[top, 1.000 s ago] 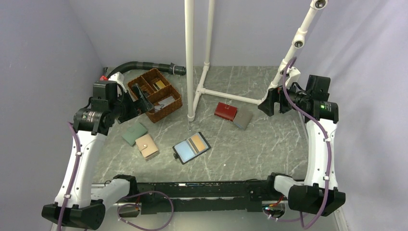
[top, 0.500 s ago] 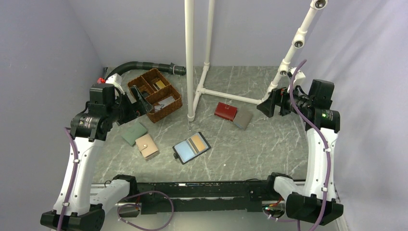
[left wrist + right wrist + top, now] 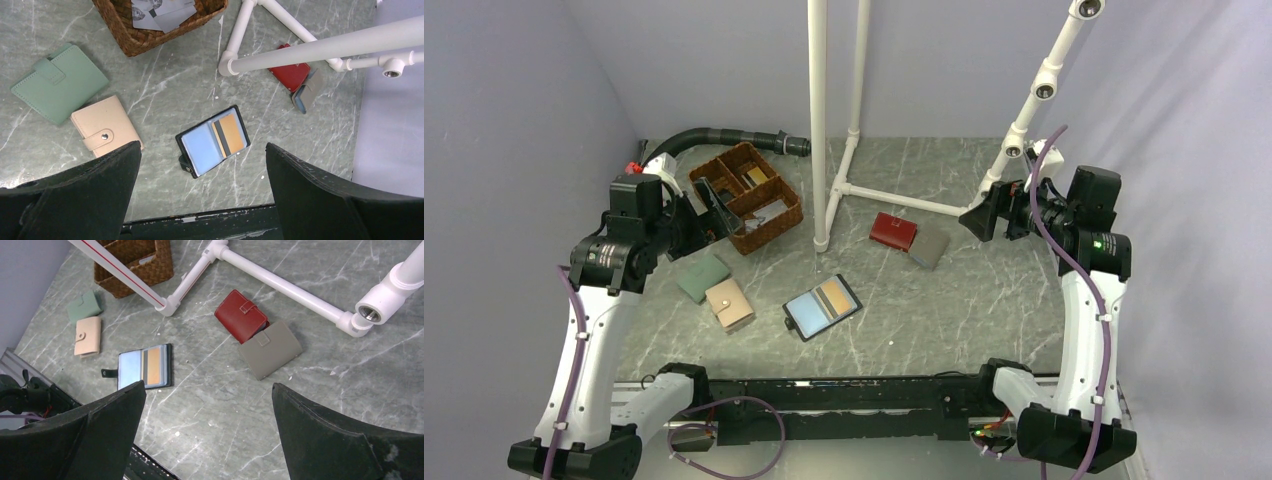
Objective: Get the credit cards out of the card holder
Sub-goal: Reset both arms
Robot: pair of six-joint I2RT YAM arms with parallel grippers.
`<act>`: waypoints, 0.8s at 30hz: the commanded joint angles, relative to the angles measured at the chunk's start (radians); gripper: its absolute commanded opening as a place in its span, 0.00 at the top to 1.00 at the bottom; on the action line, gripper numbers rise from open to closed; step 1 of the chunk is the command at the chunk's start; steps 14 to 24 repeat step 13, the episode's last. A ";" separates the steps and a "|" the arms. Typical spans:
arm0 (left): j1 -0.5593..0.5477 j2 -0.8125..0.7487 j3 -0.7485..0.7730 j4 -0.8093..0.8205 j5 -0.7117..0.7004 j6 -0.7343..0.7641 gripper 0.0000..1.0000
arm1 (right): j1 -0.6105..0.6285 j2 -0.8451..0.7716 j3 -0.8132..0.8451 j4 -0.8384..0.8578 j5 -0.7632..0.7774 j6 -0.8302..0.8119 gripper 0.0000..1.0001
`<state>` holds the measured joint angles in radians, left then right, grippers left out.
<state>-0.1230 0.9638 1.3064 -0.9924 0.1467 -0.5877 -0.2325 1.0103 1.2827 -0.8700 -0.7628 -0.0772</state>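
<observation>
The card holder (image 3: 822, 306) lies open on the table, black-edged with a light blue panel and a tan panel; it also shows in the left wrist view (image 3: 213, 139) and the right wrist view (image 3: 144, 367). An orange-yellow credit card (image 3: 230, 133) with a dark stripe sits in its tan side. The dark card is not visible. My left gripper (image 3: 711, 205) is open and empty, high above the table by the basket. My right gripper (image 3: 977, 218) is open and empty, high at the right. Both are far from the holder.
A wicker basket (image 3: 748, 196) with cards stands back left. A green wallet (image 3: 703, 276) and a beige wallet (image 3: 729, 305) lie left of the holder. A red wallet (image 3: 893, 230) and a grey wallet (image 3: 929, 244) lie back right. A white pipe frame (image 3: 819, 120) stands mid-back.
Both arms have risen and pulled outward slightly; the left gripper moved a little left, the right a little right. Wallets and holder have not moved.
</observation>
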 commanded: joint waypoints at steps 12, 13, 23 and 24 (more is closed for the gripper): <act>0.003 -0.031 -0.007 0.018 0.032 -0.010 0.01 | -0.007 -0.035 -0.032 0.054 0.014 0.022 0.00; 0.003 -0.032 -0.008 0.018 0.033 -0.011 0.01 | -0.007 -0.035 -0.036 0.056 0.011 0.024 0.00; 0.003 -0.032 -0.008 0.018 0.033 -0.011 0.01 | -0.007 -0.035 -0.036 0.056 0.011 0.024 0.00; 0.003 -0.032 -0.008 0.018 0.033 -0.011 0.01 | -0.007 -0.035 -0.036 0.056 0.011 0.024 0.00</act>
